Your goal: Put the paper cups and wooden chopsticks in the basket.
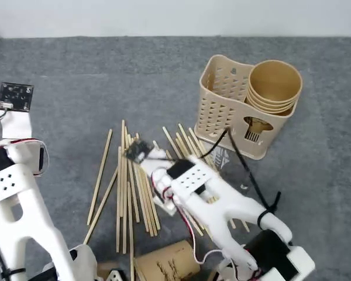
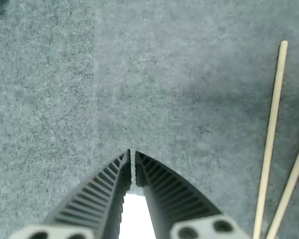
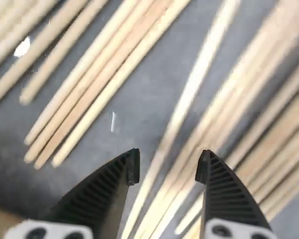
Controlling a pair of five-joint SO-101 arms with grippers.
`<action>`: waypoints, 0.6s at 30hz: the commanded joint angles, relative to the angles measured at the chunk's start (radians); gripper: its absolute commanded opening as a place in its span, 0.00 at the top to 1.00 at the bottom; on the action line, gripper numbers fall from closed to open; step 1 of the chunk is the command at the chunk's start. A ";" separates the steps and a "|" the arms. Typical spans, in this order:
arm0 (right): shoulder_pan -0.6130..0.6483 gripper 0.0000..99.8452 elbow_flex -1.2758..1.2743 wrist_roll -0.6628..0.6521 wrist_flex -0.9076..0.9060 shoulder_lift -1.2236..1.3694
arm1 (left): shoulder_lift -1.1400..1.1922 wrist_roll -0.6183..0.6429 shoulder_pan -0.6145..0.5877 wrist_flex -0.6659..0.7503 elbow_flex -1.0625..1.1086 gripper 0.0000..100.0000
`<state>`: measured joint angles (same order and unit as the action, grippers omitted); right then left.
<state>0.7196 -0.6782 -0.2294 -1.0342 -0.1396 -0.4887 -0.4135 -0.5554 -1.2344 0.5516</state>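
Many wooden chopsticks (image 1: 128, 181) lie scattered on the grey mat in the middle. The beige basket (image 1: 222, 105) stands at the back right with a stack of paper cups (image 1: 275, 88) inside it. Another paper cup (image 1: 167, 263) lies on its side at the front edge. The right arm (image 1: 193, 181) hangs over the chopstick pile. My right gripper (image 3: 168, 167) is open just above the mat, with a few chopsticks (image 3: 189, 99) running between its fingers. My left gripper (image 2: 132, 157) is shut and empty over bare mat, with two chopsticks (image 2: 271, 139) off to one side.
The left arm (image 1: 11, 187) stands at the left edge of the table, away from the pile. A black cable (image 1: 245, 170) runs from the right arm past the basket's front. Open grey mat (image 1: 76, 76) stretches across the back left.
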 commanded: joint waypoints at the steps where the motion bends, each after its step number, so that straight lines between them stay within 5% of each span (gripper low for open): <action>1: -0.051 0.79 0.110 -0.006 0.016 -0.013 | -0.031 -0.009 0.003 0.025 -0.010 0.98; 8: -0.071 0.79 0.204 -0.005 -0.151 -0.016 | -0.038 -0.011 0.006 0.000 -0.016 0.98; 18: -0.205 0.79 0.559 -0.005 -0.559 -0.016 | -0.040 -0.233 0.109 -0.172 -0.031 0.95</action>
<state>0.5861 -0.2593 -0.2309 -1.5067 -0.1396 -0.4887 -0.5930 -0.4864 -1.3648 0.5516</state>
